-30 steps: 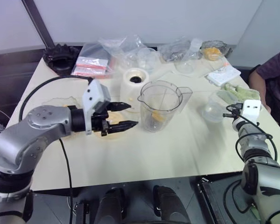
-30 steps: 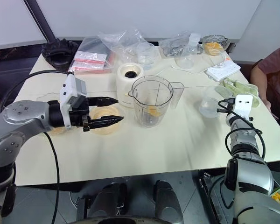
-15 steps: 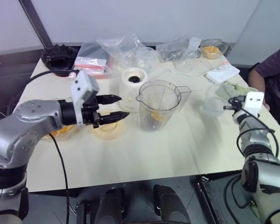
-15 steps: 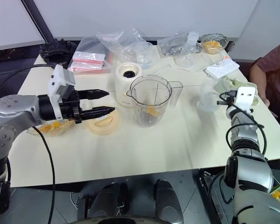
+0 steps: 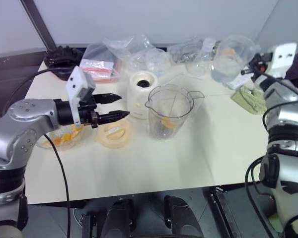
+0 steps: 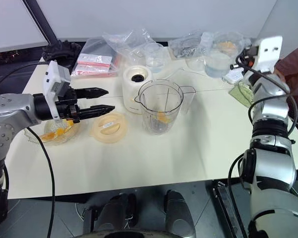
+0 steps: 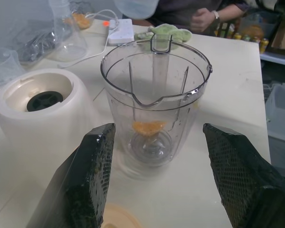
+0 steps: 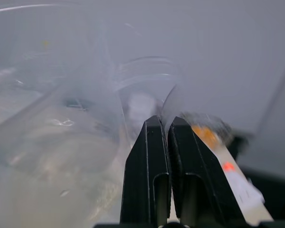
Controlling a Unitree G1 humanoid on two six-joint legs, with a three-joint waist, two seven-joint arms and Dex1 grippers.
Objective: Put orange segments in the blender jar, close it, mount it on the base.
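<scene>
Above the table's left half: left gripper, fingers part open, empty, aimed level at the blender jar. Jar: upright at table centre, open-topped, one of the orange segments at its bottom; clear rigid plastic, likely light and smooth-walled; best taken by the side handle. Just beside it: base, lid. More segments in the bowl under the left arm; soft, wet, easily crushed. Far right: right gripper, fingers pinched on the rim of a clear cup, raised.
</scene>
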